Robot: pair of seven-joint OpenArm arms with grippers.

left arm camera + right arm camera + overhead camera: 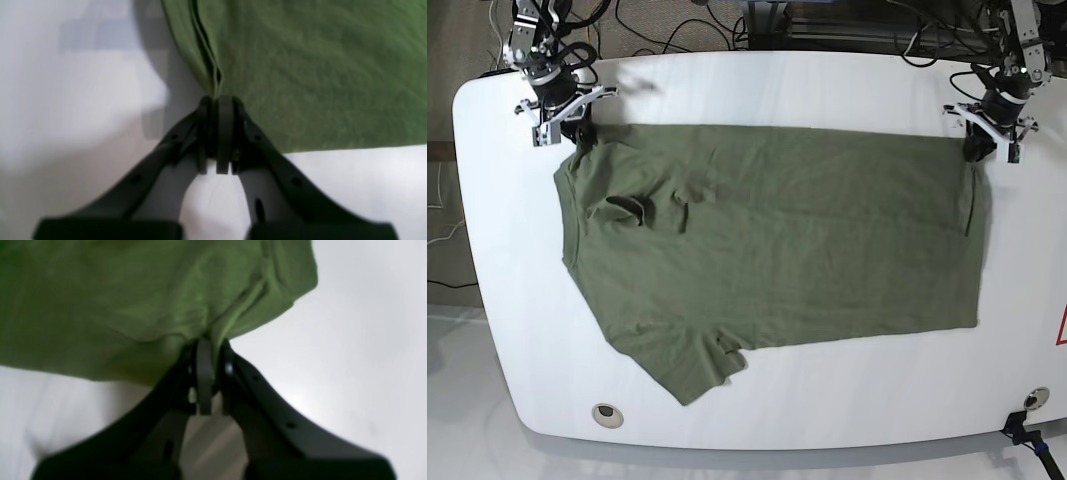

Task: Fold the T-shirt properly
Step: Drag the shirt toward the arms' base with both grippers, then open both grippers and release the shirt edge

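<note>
The olive-green T-shirt (777, 240) lies spread sideways on the white table (777, 90), with its collar to the left, its hem to the right and one sleeve (697, 375) pointing to the front. My left gripper (976, 152) is shut on the far right corner of the T-shirt; in the left wrist view the jaws (218, 100) pinch layered cloth (317, 73). My right gripper (580, 140) is shut on the far left corner; in the right wrist view it (213, 341) pinches bunched cloth (116, 300). The far edge runs straight between both grippers.
Cables (677, 25) lie behind the table's far edge. A round insert (607, 412) sits in the table near the front left corner. A black clamp (1027, 425) is at the front right corner. A red mark (1061, 326) shows at the right edge.
</note>
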